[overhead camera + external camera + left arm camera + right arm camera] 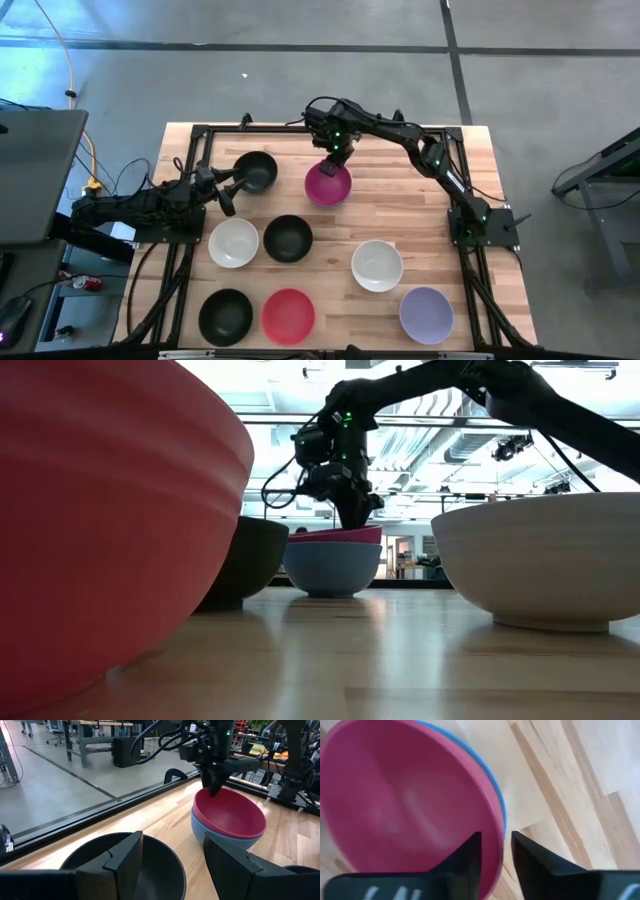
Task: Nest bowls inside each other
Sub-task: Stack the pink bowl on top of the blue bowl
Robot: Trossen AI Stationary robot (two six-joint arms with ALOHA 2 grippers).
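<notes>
Red bowl (pixel 100 510) looms nearest. Right tool (pixel 496 852), fingers slightly parted, straddles magenta bowl (pixel 328 185) rim (nested in blue bowl (pixel 332 567), far centre of desk (pixel 400 220)); grip uncertain. Left tool (pixel 172 857) open over black bowl (pixel 255 172). Bowls look light, stiff, slick: pinch rims.

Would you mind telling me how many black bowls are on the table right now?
3. One black bowl sits at the far left by the left hand, one in the middle row beside a white bowl, one at the near-left edge. None looks hidden.
</notes>
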